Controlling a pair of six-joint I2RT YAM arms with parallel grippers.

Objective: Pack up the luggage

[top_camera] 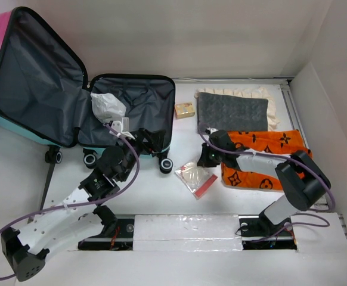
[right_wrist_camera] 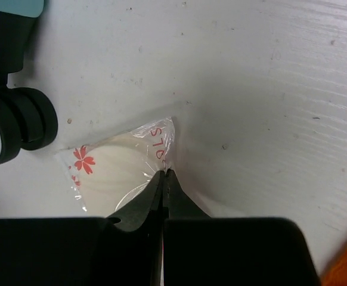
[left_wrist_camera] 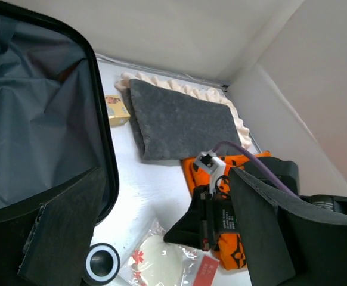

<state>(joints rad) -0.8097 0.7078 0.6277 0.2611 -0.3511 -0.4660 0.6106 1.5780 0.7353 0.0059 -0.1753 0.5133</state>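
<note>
Luggage (top_camera: 37, 76) lies open; left gripper (top_camera: 151, 140) spread beside it, right gripper (right_wrist_camera: 163, 174) pinches clear packet (right_wrist_camera: 114, 164).

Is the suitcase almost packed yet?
Not nearly. Only a white bag lies inside the open luggage. The right gripper is pinching the clear packet. The grey cloth, orange cloth and small box wait outside.

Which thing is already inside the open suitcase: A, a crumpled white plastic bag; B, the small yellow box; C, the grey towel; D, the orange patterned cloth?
A: the crumpled white plastic bag lies on the grey lining of the luggage, while the other three sit on the table outside it.
</note>
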